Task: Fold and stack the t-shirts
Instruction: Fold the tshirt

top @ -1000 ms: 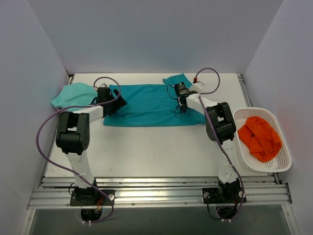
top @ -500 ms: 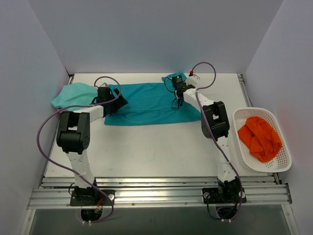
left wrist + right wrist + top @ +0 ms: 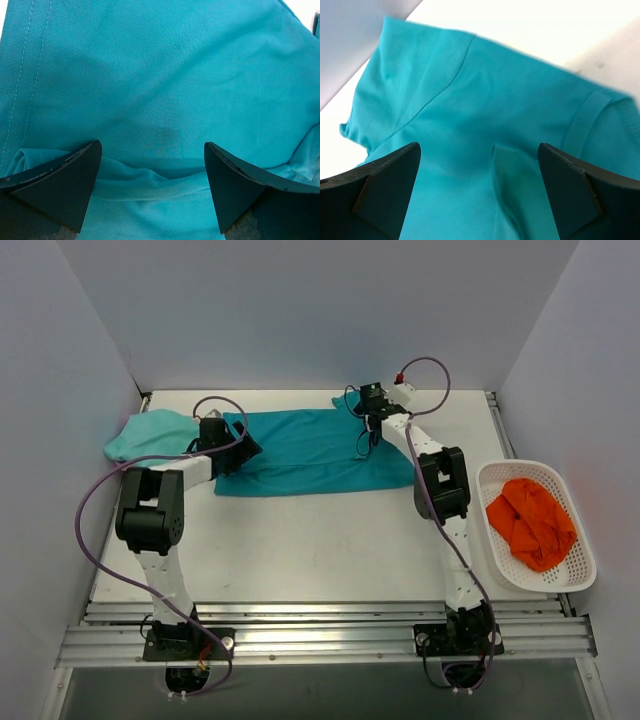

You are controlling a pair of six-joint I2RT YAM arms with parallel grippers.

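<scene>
The deep teal t-shirt [image 3: 300,452] lies spread flat across the back of the table. The paler mint t-shirt [image 3: 150,433] is bunched at its left end. My left gripper [image 3: 243,448] is open, low over the teal shirt's left part. In the left wrist view, the left gripper [image 3: 152,165] has a soft fold of teal cloth [image 3: 150,175] lying loose between its fingers. My right gripper [image 3: 364,412] hangs open above the shirt's back right corner by the sleeve. In the right wrist view, the right gripper [image 3: 479,170] has a small raised crease [image 3: 507,170] standing free between its fingers.
A white mesh basket [image 3: 583,575] holding a crumpled orange cloth [image 3: 530,522] sits at the table's right edge. Grey walls close in the back and both sides. The aluminium rail [image 3: 320,635] with the arm bases runs along the near edge.
The right gripper went from shut on the teal cloth to open, letting it go, and moved toward the back of the table. The left arm has not moved.
</scene>
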